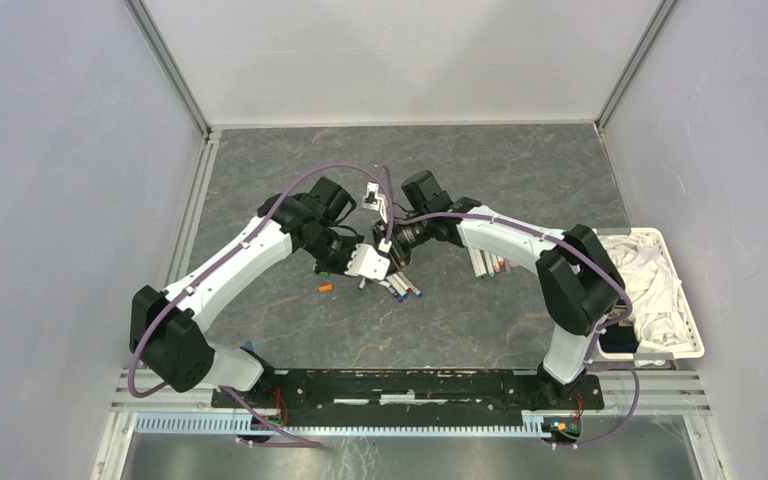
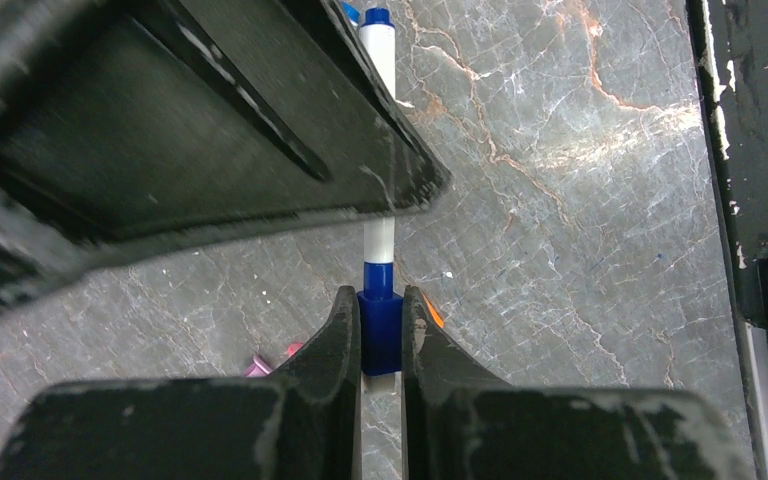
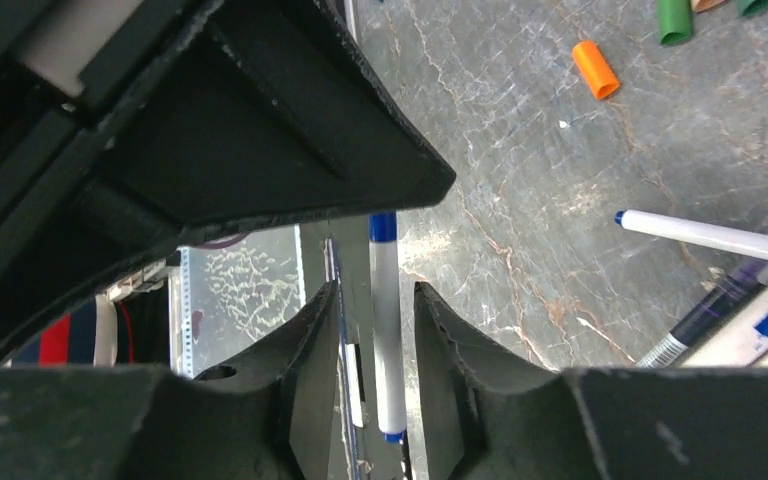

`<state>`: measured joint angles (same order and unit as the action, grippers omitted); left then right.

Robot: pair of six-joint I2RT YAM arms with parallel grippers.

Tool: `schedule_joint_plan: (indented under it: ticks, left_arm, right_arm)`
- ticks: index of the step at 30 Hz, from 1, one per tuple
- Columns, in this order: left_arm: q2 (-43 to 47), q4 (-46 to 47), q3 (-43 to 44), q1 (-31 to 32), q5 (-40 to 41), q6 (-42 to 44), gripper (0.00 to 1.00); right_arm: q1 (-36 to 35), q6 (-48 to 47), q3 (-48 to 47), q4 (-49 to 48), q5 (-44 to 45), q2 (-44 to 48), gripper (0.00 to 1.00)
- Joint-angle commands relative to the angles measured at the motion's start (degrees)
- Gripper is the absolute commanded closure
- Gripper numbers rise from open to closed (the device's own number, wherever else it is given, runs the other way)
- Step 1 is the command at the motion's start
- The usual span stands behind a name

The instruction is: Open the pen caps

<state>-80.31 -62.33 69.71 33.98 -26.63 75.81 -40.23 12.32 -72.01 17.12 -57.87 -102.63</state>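
left hand [image 2: 381, 300] clamps blue cap [image 2: 380, 338]; right hand [image 3: 374, 300] loose around pen [image 3: 388, 345]

Loose caps [image 1: 326, 289] lie on the surface [image 1: 290, 190] left of the central pens [image 1: 407, 290]; a tray [image 1: 698, 345] holding cloth [image 1: 652, 285] stands far right.

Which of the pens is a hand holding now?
The blue pen: the left hand pinches its blue cap, whereas the other pens lie loose on the table.
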Motion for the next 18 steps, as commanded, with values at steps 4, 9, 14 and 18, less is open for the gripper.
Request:
schedule_joint_plan:
  ticks: [4, 9, 14, 18]
  left_arm:
    - [-0.21, -0.12, 2.27, 0.92, 0.37, 0.95, 0.98]
    - [-0.02, 0.57, 2.21, 0.84, 4.01, 1.49, 0.98]
    - [-0.30, 2.07, 1.59, -2.11, 8.37, 3.95, 0.98]
    - [-1.49, 2.08, 3.52, -7.87, 8.55, 7.06, 0.98]
  right_arm:
    - [-2.05, 2.58, -3.33, -4.50, -1.08, -3.54, 0.65]
    - [-1.78, 0.14, -3.58, -1.11, 1.00, -3.26, 1.00]
    - [-0.54, -2.59, 1.24, 1.03, 3.54, 0.26, 1.00]
    - [0.79, -5.78, 5.21, 4.24, 6.27, 3.03, 1.00]
